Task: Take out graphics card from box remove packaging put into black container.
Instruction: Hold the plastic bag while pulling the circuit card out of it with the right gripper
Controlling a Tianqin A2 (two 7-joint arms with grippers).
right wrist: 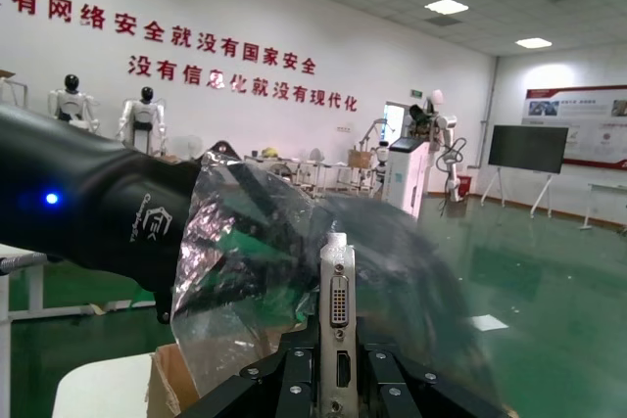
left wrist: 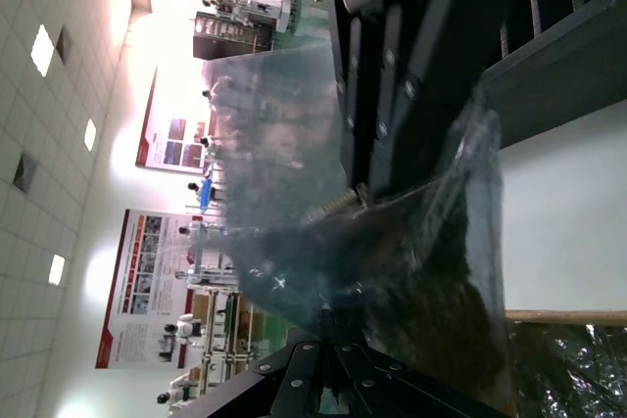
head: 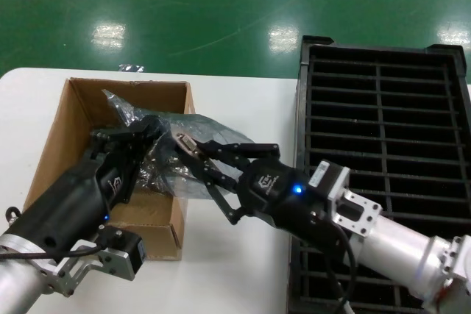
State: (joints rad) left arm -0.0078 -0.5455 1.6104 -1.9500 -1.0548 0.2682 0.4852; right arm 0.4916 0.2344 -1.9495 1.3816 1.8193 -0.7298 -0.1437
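Over the brown box [head: 72, 126] my two grippers hold one bundle between them. The right gripper [head: 199, 158] is shut on the graphics card's silver bracket [head: 185, 144]. That bracket stands upright between the fingers in the right wrist view, at the right gripper [right wrist: 338, 384], with the graphics card's white port [right wrist: 339, 301] above. The crinkly translucent packaging [head: 175, 170] still wraps the board behind the bracket. My left gripper [head: 147, 136] is shut on the packaging [left wrist: 392, 271], pinching its edge at the left gripper [left wrist: 338, 340]. The black container [head: 383, 108] lies to the right.
The white table [head: 235, 255] shows bare between the box and the slotted container. The right arm [head: 353, 218] lies across the container's near part. More crinkled plastic [head: 121, 108] sits inside the box. Green floor lies beyond the table's far edge.
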